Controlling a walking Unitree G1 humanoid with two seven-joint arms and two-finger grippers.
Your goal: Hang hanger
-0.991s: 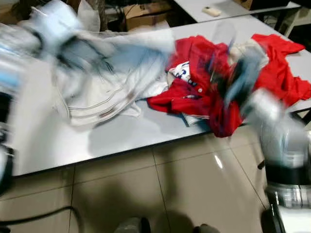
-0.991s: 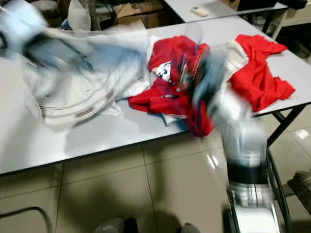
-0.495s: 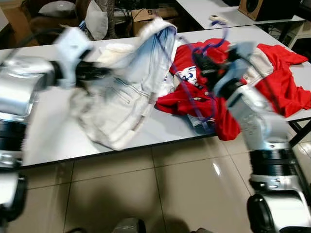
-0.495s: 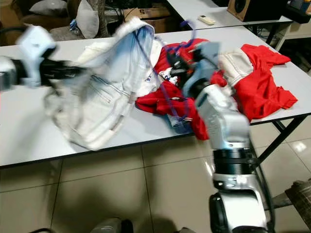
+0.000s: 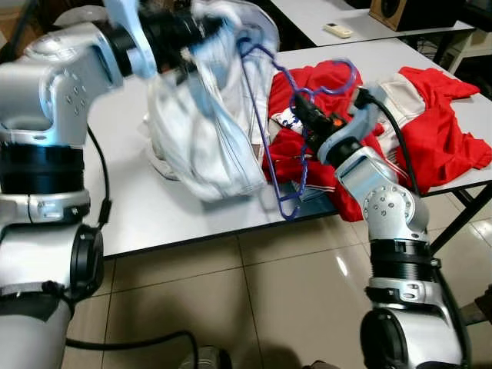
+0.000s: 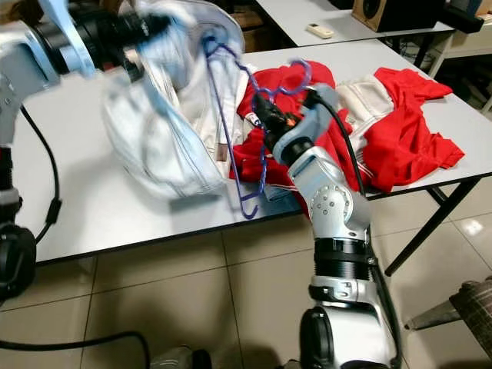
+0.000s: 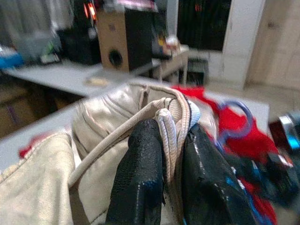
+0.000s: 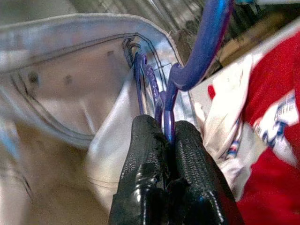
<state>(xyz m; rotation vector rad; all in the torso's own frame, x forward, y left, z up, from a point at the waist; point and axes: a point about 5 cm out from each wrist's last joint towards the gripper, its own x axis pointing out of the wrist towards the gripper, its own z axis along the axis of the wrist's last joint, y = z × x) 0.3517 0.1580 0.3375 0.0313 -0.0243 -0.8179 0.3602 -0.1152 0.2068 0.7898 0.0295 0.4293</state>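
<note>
White table (image 5: pixel 154 223) at centre: left gripper (image 7: pixel 161 140) jaws clamp pale jacket (image 5: pixel 204 146), right gripper (image 8: pixel 161 136) jaws clamp purple hanger (image 5: pixel 265 131).

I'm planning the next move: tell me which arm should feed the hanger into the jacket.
Right. The right gripper already pinches the blue hanger, whose far end sits at the jacket's opening; the left gripper is busy holding the jacket up.
</note>
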